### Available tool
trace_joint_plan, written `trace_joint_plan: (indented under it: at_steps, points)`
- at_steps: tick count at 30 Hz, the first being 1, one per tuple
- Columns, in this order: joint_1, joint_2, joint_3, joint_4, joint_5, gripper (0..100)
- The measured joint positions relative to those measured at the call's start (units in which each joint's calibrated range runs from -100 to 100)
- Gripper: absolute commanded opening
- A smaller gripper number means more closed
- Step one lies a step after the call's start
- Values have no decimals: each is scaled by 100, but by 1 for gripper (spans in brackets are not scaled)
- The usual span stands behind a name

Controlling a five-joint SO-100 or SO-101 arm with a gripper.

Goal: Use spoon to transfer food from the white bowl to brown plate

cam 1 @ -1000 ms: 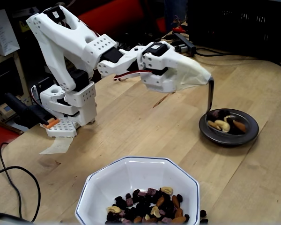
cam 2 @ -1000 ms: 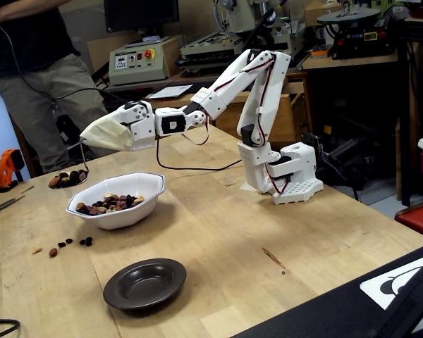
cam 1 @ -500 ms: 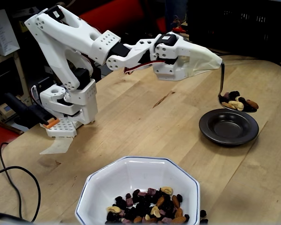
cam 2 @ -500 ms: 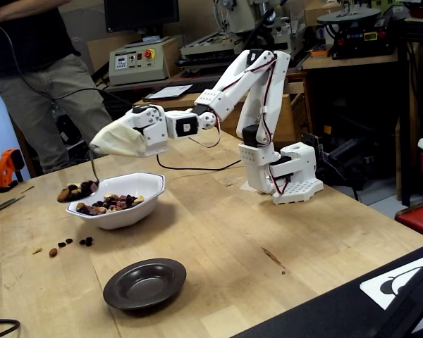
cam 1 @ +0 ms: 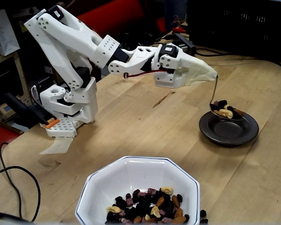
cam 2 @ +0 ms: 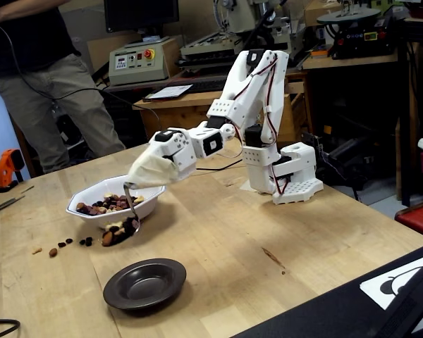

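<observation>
Above the brown plate [cam 1: 229, 129], the spoon [cam 1: 223, 110] loaded with food [cam 1: 225, 108], gripped by the cloth-covered gripper [cam 1: 210, 77], finger position hidden.

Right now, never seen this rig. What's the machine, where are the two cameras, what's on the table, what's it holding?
It is a small white robot arm standing on a wooden table. One fixed view looks across the white bowl at the arm. The other looks from the side, with a person behind. The gripper is wrapped in a beige cover, so its fingers are hidden. A spoon sticks out of it, loaded with food. More food lies in the bowl, with loose pieces beside it. The brown plate is empty.
</observation>
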Motion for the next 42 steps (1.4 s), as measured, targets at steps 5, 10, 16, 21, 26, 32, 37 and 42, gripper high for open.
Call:
trace_joint_plan:
  at_steps: [5, 10, 16, 21, 26, 32, 37, 42]
  points:
    - [-29, -386, 236, 0, 0, 4]
    - [-44, -842, 741, 0, 0, 4]
    - [-190, -1383, 1229, 0, 0, 4]
    - [-197, -1683, 1322, 0, 0, 4]
    - [-197, -1717, 1322, 0, 0, 4]
    - [-197, -1717, 1322, 0, 5, 4]
    - [-197, -1717, 1322, 0, 278, 4]
    - [-197, -1717, 1322, 0, 606, 4]
